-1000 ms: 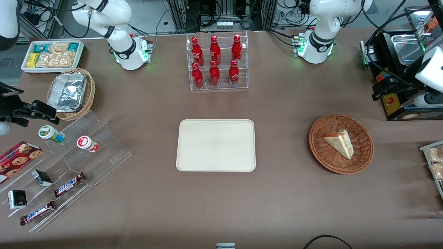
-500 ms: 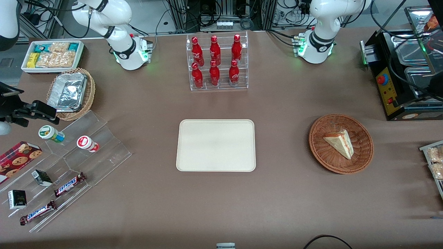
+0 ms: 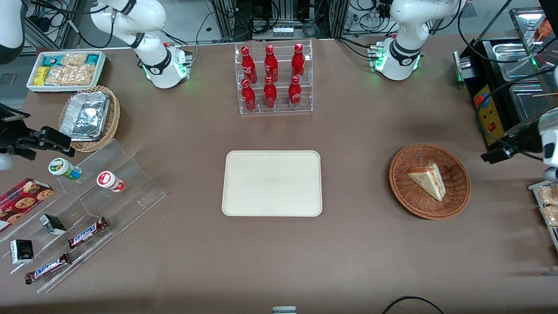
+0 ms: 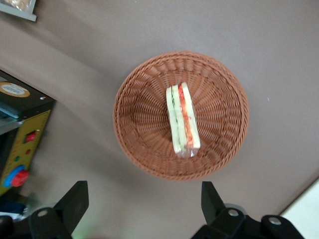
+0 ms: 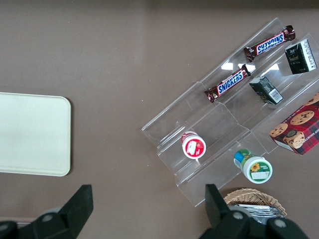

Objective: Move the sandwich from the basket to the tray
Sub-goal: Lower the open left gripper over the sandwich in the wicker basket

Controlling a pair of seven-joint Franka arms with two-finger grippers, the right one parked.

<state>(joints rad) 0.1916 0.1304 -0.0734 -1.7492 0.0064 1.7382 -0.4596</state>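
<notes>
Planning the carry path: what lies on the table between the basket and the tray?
Front view: only bare brown tabletop between basket and tray. The sandwich lies in the basket; the open gripper hangs above it.

Left arm: glossy white rounded shells, black ring at the joint, small black mark on the lowest segment. Base white, green status lights lit, black cables plugged in at its side. Wrist end white, carrying a black bracket.

Gripper: matte black, two wedge-shaped fingers standing wide apart. Each finger mounts to a black block with a round silver screw head just beside its root.
</notes>
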